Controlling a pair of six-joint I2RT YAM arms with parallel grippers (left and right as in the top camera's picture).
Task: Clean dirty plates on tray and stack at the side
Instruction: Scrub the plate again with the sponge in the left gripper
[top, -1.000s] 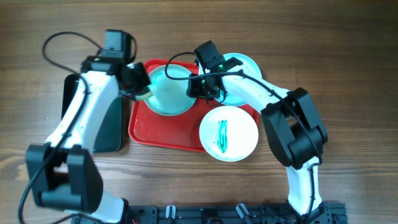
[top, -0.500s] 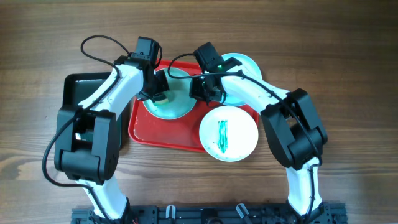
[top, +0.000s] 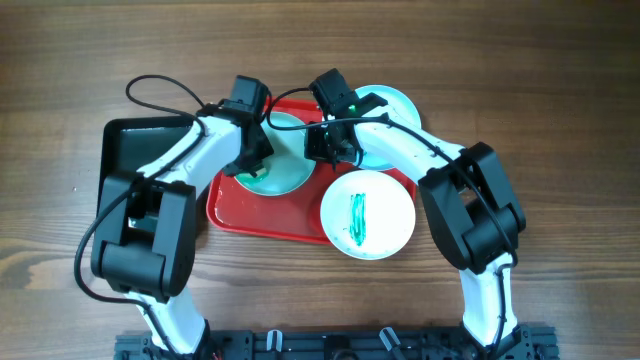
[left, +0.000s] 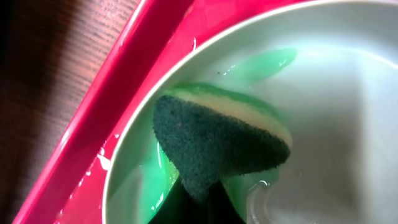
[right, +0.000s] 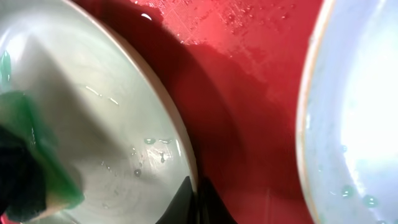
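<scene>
A pale mint plate (top: 285, 160) sits tilted on the red tray (top: 235, 205). My left gripper (top: 250, 165) is shut on a green and yellow sponge (left: 217, 140) and presses it on the plate's inside (left: 336, 99), where green smear shows. My right gripper (top: 325, 145) is shut on that plate's right rim (right: 180, 146). A second plate (top: 367, 215) with a teal smear lies at the tray's front right corner. A third plate (top: 395, 105), with no smear, lies behind the right arm on the tray's back right; it also shows in the right wrist view (right: 354, 106).
A black tray (top: 125, 150) lies left of the red tray, under the left arm. Wet drops lie on the red tray floor (right: 249, 74). Bare wooden table (top: 560, 120) surrounds the trays.
My left arm lowered the sponge onto the held plate. The right gripper and the plates stayed put.
</scene>
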